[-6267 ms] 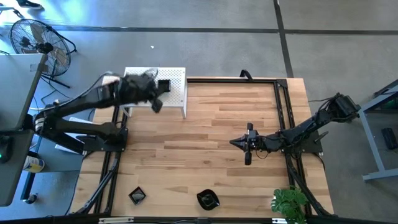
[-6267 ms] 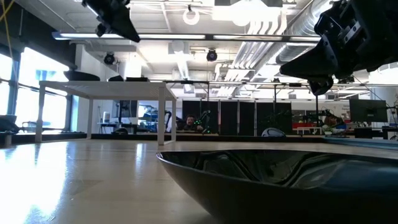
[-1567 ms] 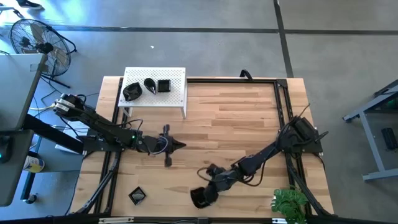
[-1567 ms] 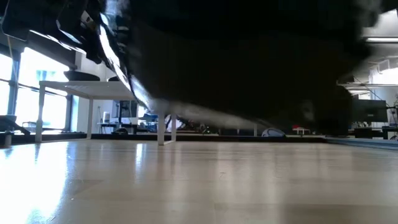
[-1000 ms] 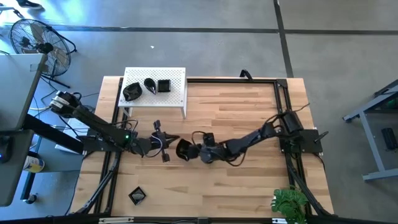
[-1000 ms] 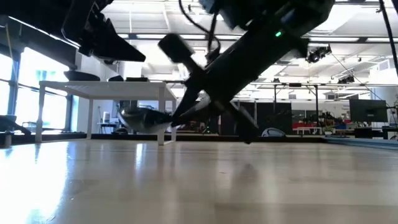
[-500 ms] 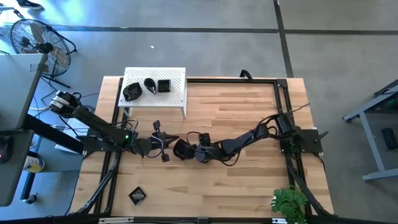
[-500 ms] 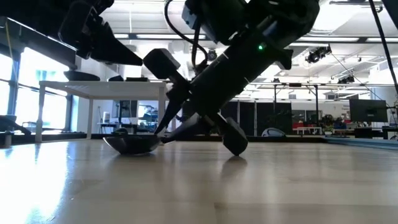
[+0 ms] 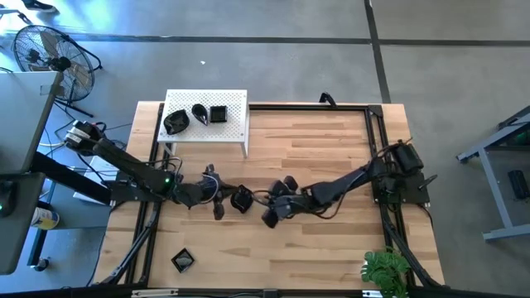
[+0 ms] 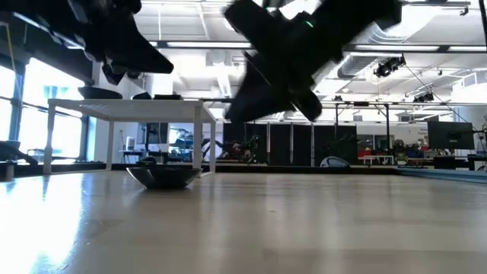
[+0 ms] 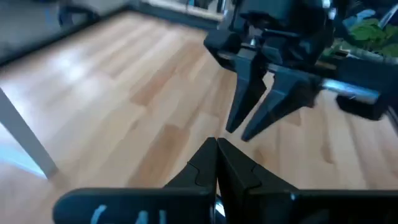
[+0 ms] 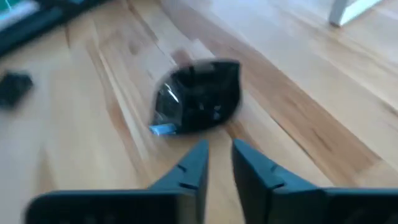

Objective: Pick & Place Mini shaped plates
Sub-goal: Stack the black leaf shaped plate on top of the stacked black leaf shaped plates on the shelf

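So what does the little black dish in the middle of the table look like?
The dish is small, glossy black and shallow like a bowl, with a wavy rim and a blue glint on one edge. It sits upright on the wooden table, between the left gripper and the right gripper. Neither one is touching it.

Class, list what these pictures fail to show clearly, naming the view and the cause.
- Shapes of the three plates on the white stand: high view, too small.
- Right gripper: low view, motion blur.
- Plate rim detail: right wrist view, blurred.
- Corner plate shape: high view, too small.
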